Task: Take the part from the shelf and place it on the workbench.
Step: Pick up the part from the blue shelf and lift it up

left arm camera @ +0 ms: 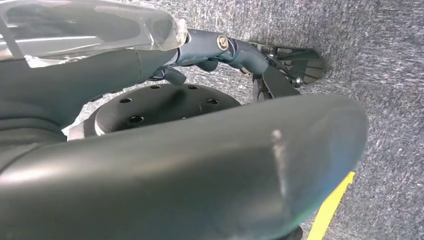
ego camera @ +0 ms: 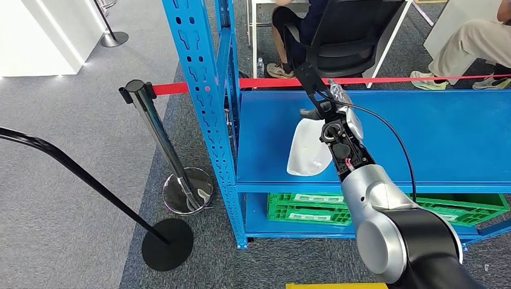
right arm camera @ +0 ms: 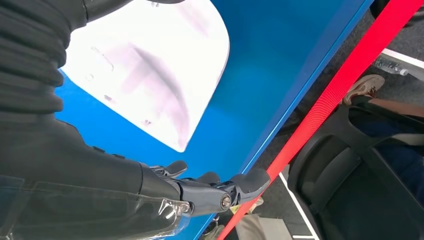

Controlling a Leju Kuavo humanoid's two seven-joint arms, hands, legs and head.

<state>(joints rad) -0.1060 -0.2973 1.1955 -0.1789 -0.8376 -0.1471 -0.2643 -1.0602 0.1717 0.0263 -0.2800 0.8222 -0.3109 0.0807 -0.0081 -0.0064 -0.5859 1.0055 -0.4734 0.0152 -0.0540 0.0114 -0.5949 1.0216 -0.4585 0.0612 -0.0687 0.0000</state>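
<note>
The white curved part (ego camera: pixel 307 149) lies on the blue shelf board (ego camera: pixel 434 138), near its front edge and left end. My right arm reaches over it, and my right hand (ego camera: pixel 318 96) hovers just beyond and above the part with its fingers stretched out, holding nothing. In the right wrist view the part (right arm camera: pixel 150 75) sits beside the palm, and the dark fingers (right arm camera: pixel 220 192) point towards the shelf's far edge, clear of the part. My left hand (left arm camera: pixel 235 55) hangs over grey carpet with nothing in it, its fingers extended.
Blue perforated uprights (ego camera: pixel 202 90) frame the shelf's left end. A green crate (ego camera: pixel 313 208) sits on the lower board. A red belt (ego camera: pixel 385 80) runs behind the shelf from a chrome post (ego camera: pixel 150 120). People sit beyond it. A black stand base (ego camera: pixel 167 242) rests on the floor.
</note>
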